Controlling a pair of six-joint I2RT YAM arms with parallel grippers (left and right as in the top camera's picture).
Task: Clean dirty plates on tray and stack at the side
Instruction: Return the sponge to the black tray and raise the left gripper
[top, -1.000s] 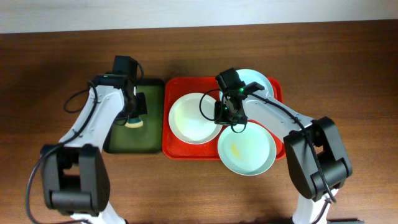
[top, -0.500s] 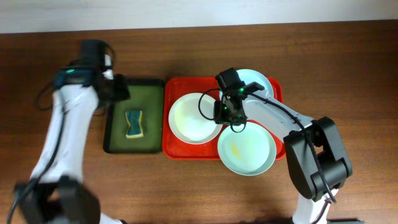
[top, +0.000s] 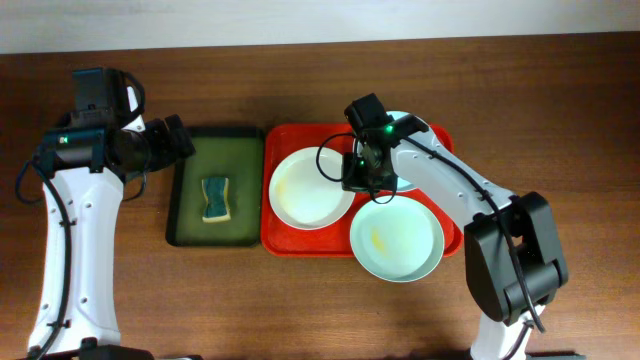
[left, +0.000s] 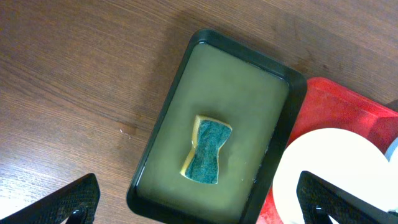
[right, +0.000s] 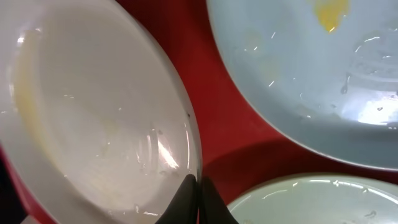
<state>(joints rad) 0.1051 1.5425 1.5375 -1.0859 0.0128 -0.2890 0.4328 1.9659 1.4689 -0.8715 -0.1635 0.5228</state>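
Observation:
On the red-orange tray (top: 282, 240) lie three plates: a white plate (top: 305, 190) on the left, a pale blue plate (top: 428, 135) at the back, partly under my right arm, and a pale green plate (top: 397, 240) at the front with a yellow smear. My right gripper (top: 365, 182) is shut on the right rim of the white plate (right: 93, 112); that rim runs in between the closed fingers of the right gripper (right: 198, 186). The blue plate (right: 298, 81) shows a yellow smear. My left gripper (top: 180, 140) hangs wide open and empty at the dark green tray's left edge.
A dark green tray (top: 190, 225) sits left of the red tray and holds a yellow-and-teal sponge (top: 215, 198). In the left wrist view the sponge (left: 207, 151) lies loose in the middle of that tray (left: 249, 81). Bare wooden table surrounds both trays.
My left gripper let go of the sponge, opened wide and swung up and left off the green tray. My right gripper lifted the white plate's right rim slightly.

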